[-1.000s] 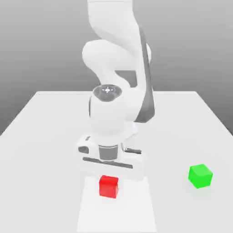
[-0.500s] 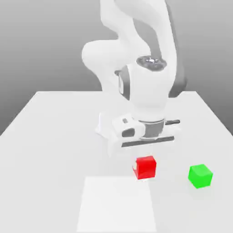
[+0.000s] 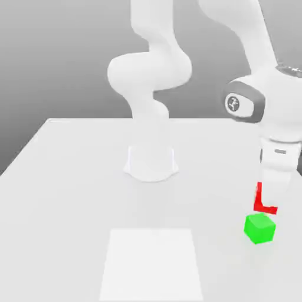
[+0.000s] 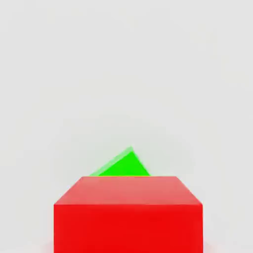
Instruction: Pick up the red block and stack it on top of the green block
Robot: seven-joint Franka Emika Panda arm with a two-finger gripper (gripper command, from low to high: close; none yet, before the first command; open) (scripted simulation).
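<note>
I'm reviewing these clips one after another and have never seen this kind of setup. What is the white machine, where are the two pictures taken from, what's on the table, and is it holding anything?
These are simulator renders, not camera footage. The white machine is a robot arm with many joints, standing on a white table. One picture comes from a camera off the arm that looks at the whole scene. The other comes from a camera on the arm's hand, looking past what it carries.

In the exterior view the gripper is at that view's right. It holds the red block in the air, just above the green block, which rests on the table. In the hand view the red block is close up, with a corner of the green block peeking out behind it. A paler square patch marks the table's near part.
</note>
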